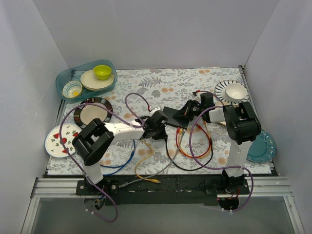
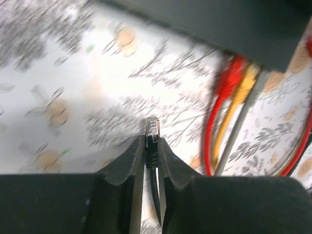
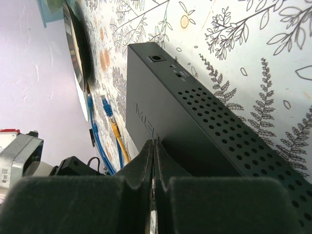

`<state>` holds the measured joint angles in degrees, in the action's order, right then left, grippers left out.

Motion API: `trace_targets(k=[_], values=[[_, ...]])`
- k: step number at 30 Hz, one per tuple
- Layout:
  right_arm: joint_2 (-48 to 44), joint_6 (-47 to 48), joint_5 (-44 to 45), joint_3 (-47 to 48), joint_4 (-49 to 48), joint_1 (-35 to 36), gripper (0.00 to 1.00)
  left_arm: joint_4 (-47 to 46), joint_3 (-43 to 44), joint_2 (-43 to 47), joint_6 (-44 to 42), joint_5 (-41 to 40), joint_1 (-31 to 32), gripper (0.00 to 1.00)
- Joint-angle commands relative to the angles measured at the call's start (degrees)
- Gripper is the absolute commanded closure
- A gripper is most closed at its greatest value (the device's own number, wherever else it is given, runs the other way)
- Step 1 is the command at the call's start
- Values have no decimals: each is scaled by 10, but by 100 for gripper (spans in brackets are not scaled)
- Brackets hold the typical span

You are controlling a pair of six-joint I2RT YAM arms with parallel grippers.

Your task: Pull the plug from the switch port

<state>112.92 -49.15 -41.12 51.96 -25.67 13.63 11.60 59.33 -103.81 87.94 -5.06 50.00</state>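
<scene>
Black plug pinched in left gripper — clear of switch, right gripper closed

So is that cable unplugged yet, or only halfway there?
It looks mostly done. The clear plug on the black cable is out of the switch and pinched in the left gripper. The right gripper is shut, right at the switch's edge. The red plug and yellow plug appear plugged in. What is left is probably just letting go.
</scene>
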Motion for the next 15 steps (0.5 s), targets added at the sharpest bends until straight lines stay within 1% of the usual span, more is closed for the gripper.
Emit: trace_targets(k=[1, 2, 3, 4, 6, 7, 9, 10, 11, 13, 15], values=[[23, 51, 76, -28, 98, -4, 95, 177, -86, 33, 15, -51, -2, 100], [22, 51, 76, -29, 98, -4, 95, 186, -104, 47, 23, -63, -3, 100], [22, 50, 76, -29, 96, -4, 95, 194, -110, 84, 41, -71, -2, 100], [22, 51, 76, -29, 96, -4, 95, 205, -115, 103, 47, -79, -2, 100], [22, 49, 76, -29, 95, -4, 95, 207, -121, 151, 63, -117, -3, 100], [21, 50, 76, -29, 96, -4, 95, 192, -120, 197, 61, -129, -3, 81], [21, 51, 76, -28, 96, -4, 95, 170, -98, 225, 55, -158, -6, 63], [21, 53, 78, -29, 98, -4, 95, 153, -84, 236, 49, -165, -7, 57], [20, 52, 77, -29, 99, -4, 95, 145, -71, 237, 47, -168, -10, 44], [19, 54, 79, -31, 98, -4, 95, 110, -38, 232, 40, -160, -12, 35], [19, 54, 80, -32, 99, -4, 95, 73, -27, 221, 29, -138, -14, 28]])
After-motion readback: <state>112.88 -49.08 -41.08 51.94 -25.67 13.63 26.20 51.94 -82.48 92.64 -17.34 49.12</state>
